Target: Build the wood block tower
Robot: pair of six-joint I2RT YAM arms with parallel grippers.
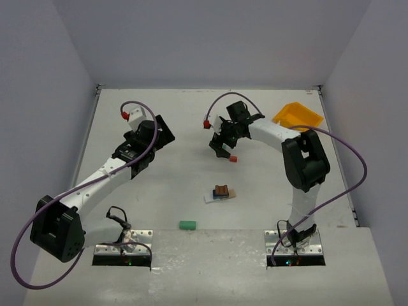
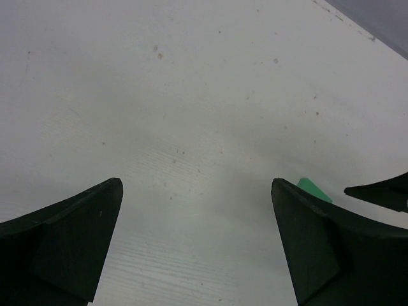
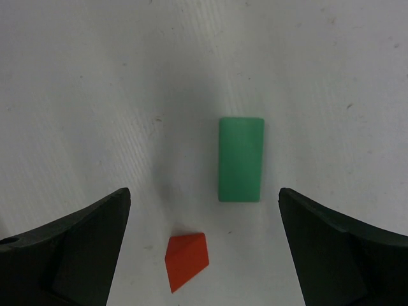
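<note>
Wood block tower [image 1: 221, 191] is only a low start in the top view. It stands mid-table [image 1: 166, 178], between the two arms: a pale plank with blue and darker pieces on it. The plank's long axis runs left to right, its right end tipped slightly away from the bases. A near green block [image 1: 187, 224] lies apart, closer to the bases. Your right claw [image 1: 223, 152] hangs beyond the stack with a red piece [image 1: 233, 159] just beside it. Your left claw [image 1: 159, 131] is well off to the left.

In the left wrist view, the left claw [image 2: 196, 185] is spread wide over bare table and grips nothing. A green corner [image 2: 312, 190] peeks past one finger; you cannot tell which block it is.

In the right wrist view, the right claw [image 3: 204, 191] is spread wide and empty. A green block [image 3: 241, 159] lies flat between the fingers, its long axis pointing straight ahead, so you would close across its narrow width. It sits nearer one finger, so that finger may touch first and swivel it. The red wedge [image 3: 187, 260] lies close by, and a descending finger could knock it. Later, a heavy set-down could scatter the small stack.
</note>
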